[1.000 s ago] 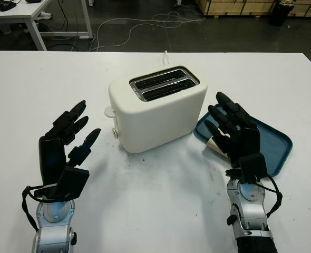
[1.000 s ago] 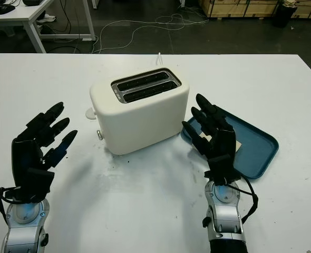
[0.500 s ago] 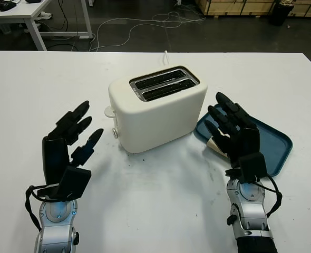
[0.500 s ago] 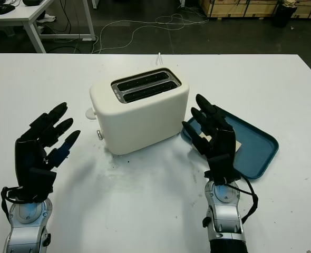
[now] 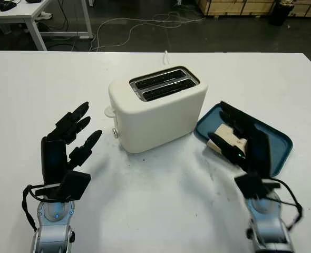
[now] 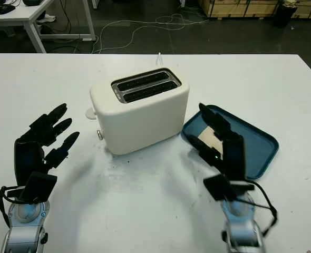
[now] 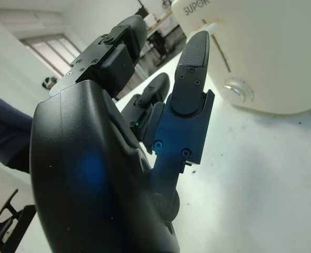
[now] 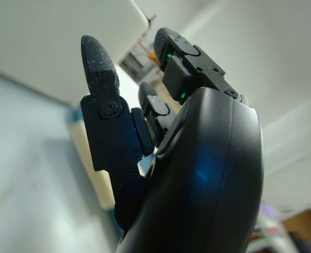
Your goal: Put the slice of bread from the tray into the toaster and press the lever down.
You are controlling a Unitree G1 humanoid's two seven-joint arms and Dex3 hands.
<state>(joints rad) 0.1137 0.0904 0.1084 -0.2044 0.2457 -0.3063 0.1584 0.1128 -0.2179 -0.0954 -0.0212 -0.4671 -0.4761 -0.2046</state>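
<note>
Left hand: my left hand (image 5: 66, 145) is hovering left of the toaster (image 5: 158, 108), on the side where its lever is sticking out; it is holding nothing and its fingers are extended.
Lever: the lever tab (image 5: 109, 112) is poking out of the toaster's left end with a round knob (image 5: 115, 133) below it; I am judging it still up, and it should need a firm downward push.
Toaster slots: both slots (image 5: 163, 84) are looking dark and unfilled.
Bread: the slice of bread (image 5: 225, 138) is lying flat in the tray (image 5: 279, 138), to the right of the toaster at the tray's near-left end.
Handling: I am expecting it to be light, soft and easily crushed, so I would be pinching it gently by an edge.
Right hand: my right hand (image 5: 245, 141) is reaching over the bread, unclenched and gripping nothing.
Hidden: my fingers are covering part of the slice, so I cannot tell whether they are touching it.
</note>
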